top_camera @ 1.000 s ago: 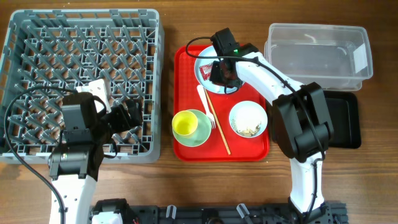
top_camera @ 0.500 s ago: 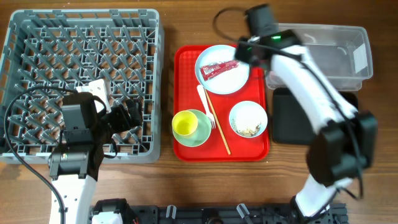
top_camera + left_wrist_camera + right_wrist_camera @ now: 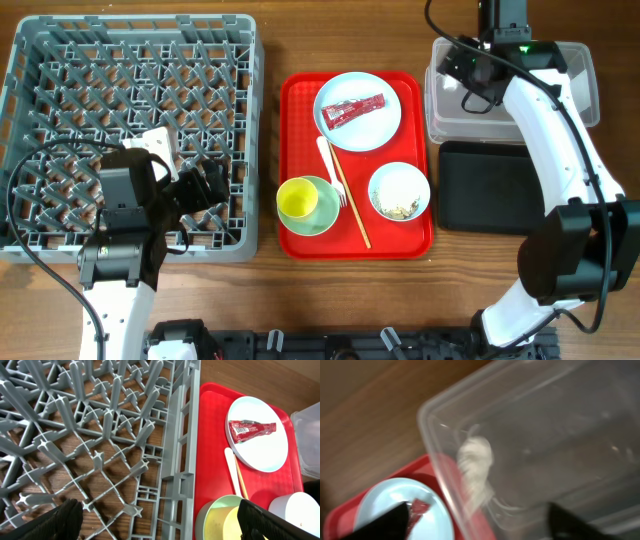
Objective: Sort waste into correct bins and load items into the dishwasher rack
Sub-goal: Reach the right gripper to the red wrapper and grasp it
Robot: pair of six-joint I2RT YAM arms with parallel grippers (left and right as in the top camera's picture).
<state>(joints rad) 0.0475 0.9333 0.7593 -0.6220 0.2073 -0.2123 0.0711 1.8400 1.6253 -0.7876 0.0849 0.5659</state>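
Our right pincer (image 3: 477,506) hangs spread wide over the tub (image 3: 545,435), pinching nothing. The white scrap (image 3: 475,460) lies in the tub right beneath it, blurred but clear of both fingers, so we judge that piece of sorting as good as done.

The waste left is the wrapper (image 3: 352,110) on the plate (image 3: 385,128), off to the pincer's side past the tub wall, and the crumbs (image 3: 400,208) in the white bowl (image 3: 400,178), farther off on the same red tray (image 3: 300,150). Next we would rise clear of the tub wall, cross to the plate and come down astride the wrapper. It is thin and flat, so the fingers must reach right down to the plate. The black tray (image 3: 490,185) lies near the pincer, against the tub.

Our left pincer (image 3: 159,510) is spread too and empty, low over the rack (image 3: 100,435), whose wall stands between it and the red tray. Fork (image 3: 330,170) and chopsticks (image 3: 352,205) lie side by side just beside the plate, where a reach for the wrapper could nudge them. The cup (image 3: 297,198) sits in the green bowl (image 3: 325,218). Nothing is loaded yet.
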